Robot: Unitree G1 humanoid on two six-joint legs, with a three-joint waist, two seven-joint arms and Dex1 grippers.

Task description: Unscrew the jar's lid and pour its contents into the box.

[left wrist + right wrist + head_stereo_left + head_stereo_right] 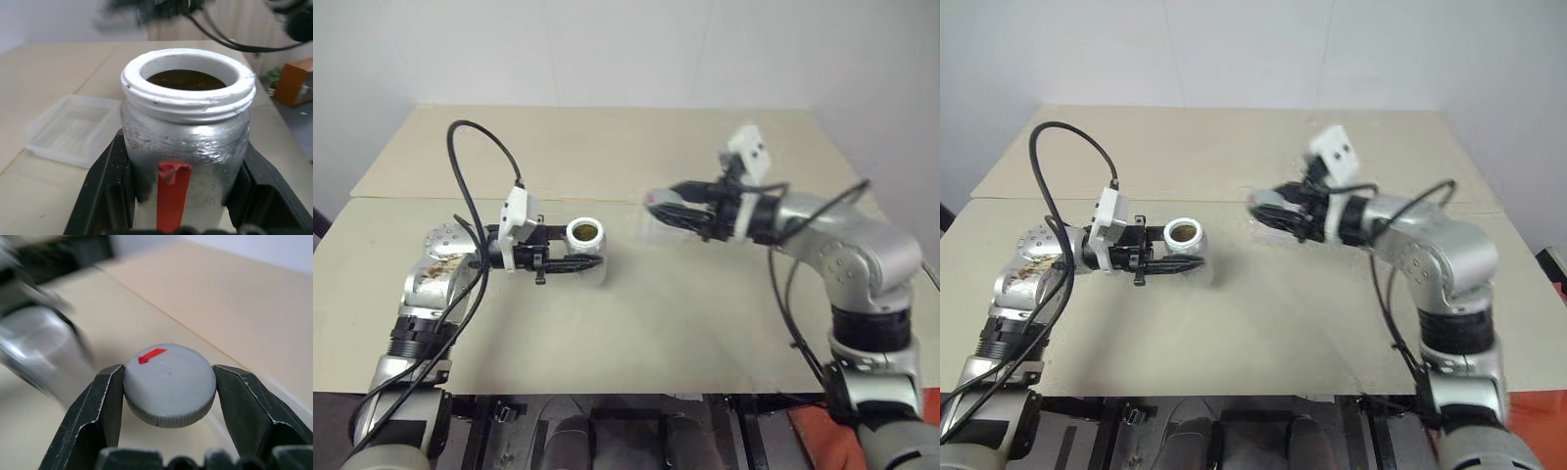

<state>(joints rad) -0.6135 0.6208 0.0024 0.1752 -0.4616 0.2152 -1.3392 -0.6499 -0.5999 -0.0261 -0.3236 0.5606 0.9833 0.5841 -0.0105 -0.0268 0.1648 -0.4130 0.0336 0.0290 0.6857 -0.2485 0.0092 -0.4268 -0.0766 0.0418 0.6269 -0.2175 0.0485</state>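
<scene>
Over the beige tabletop (685,323), my left end effector (585,262) clamps the open jar (586,235); my right end effector (168,382) pinches the lid (169,383). Tipping carelessly could spill contents beside the box (73,128).

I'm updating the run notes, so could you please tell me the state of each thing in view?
jar: open, upright, dark contents inside, held.
lid: off the jar, held.
box: on the table, looks empty.
left pincer: shut on the jar.
right pincer: shut on the lid.
</scene>
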